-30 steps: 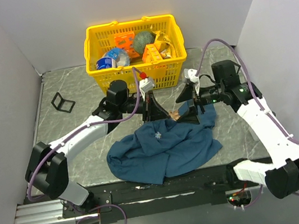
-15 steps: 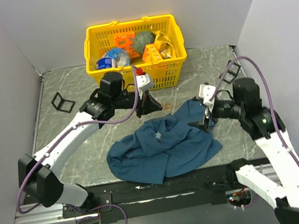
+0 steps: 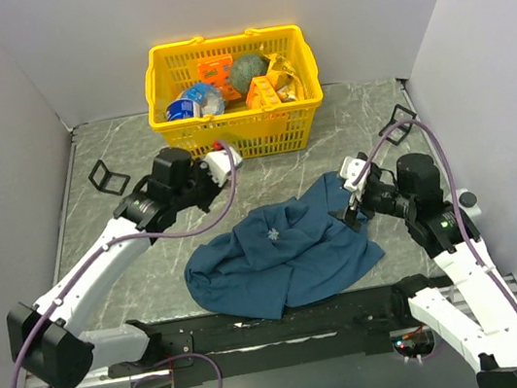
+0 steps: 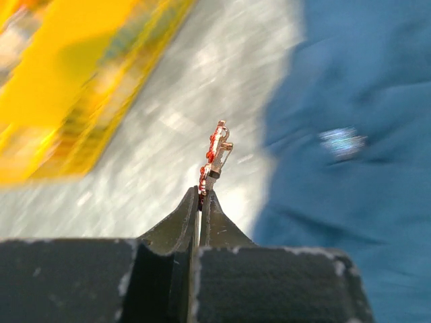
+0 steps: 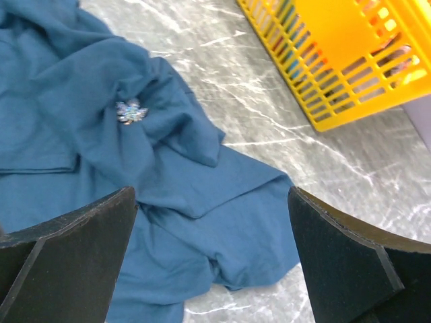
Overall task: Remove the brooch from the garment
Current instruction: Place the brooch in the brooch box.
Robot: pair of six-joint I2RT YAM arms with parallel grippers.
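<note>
Between left end effector (image 4: 200, 196) fingertips: brooch (image 4: 214, 153) pinched, off garment (image 4: 350, 81); right end effector (image 5: 210, 202) released over garment.

basket (image 3: 224, 39) stands at the table's (image 3: 265, 169) back; garment (image 3: 287, 248) lies on the table before it.

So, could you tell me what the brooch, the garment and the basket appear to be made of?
The brooch looks like shiny metal with red stones or enamel, going by its glints. The garment seems a soft matte blue fabric, lying in folds. The basket looks like glossy moulded yellow plastic lattice.
</note>
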